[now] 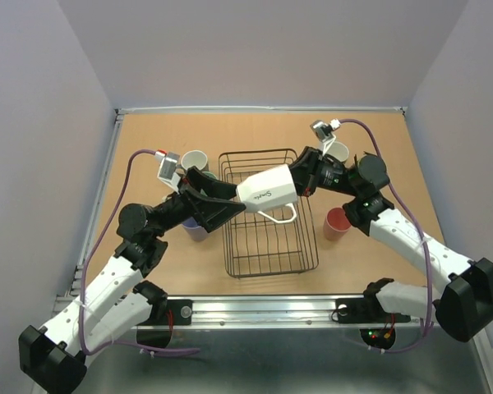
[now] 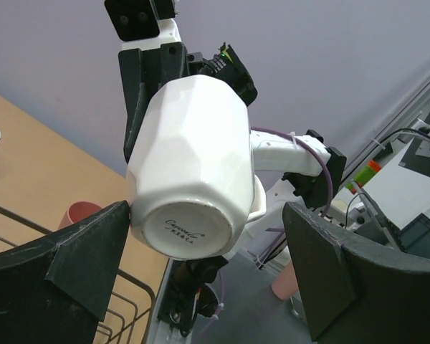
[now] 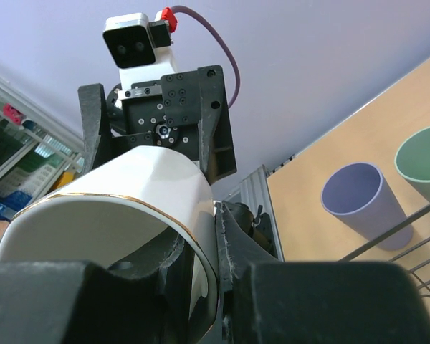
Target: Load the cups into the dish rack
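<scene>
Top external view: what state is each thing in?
dish rack: no cup visible inside
white mug: held sideways above dish rack
green tumbler: upright on table
lavender tumbler: upright on table
red-pink tumbler: upright on table
right gripper: shut on mug rim
left gripper: open around mug base

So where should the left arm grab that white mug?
Around its body near the base, coming in from the base end. The white mug lies sideways in the air with its base toward the open left jaws, and the right jaws pinch its rim.
</scene>
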Controlling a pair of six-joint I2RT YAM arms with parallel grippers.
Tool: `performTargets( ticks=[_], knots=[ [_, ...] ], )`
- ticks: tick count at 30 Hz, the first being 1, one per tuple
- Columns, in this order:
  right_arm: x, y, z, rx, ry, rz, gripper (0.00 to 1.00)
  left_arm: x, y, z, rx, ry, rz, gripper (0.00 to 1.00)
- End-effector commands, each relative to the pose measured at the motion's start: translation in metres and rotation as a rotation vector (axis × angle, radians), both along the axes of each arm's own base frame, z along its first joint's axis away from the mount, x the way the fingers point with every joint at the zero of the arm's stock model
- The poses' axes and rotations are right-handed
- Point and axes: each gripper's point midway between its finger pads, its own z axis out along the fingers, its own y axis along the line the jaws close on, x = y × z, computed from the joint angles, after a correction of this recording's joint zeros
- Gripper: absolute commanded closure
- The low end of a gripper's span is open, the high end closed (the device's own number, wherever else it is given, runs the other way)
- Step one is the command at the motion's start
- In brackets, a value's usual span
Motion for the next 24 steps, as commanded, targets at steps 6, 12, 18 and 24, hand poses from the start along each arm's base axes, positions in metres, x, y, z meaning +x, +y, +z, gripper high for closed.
performTargets(
  ticks=[6,12,18,24],
  knots=[
    [-0.007,0.011,0.047,0.146,-0.112,-0.002,0.99,0.001,-0.003,-0.002,-0.015,-0.063,0.023,0.01],
    [-0.008,0.021,0.039,0.138,-0.098,0.012,1.0,-0.003,0.0,0.006,-0.052,-0.105,0.032,0.01],
    [-0.006,0.029,0.026,0.129,-0.077,0.014,1.0,-0.01,0.003,0.016,-0.068,-0.137,0.026,0.01],
    [-0.006,0.037,0.016,0.124,-0.067,0.022,1.0,-0.013,0.002,0.015,-0.074,-0.127,0.001,0.06]
  ],
)
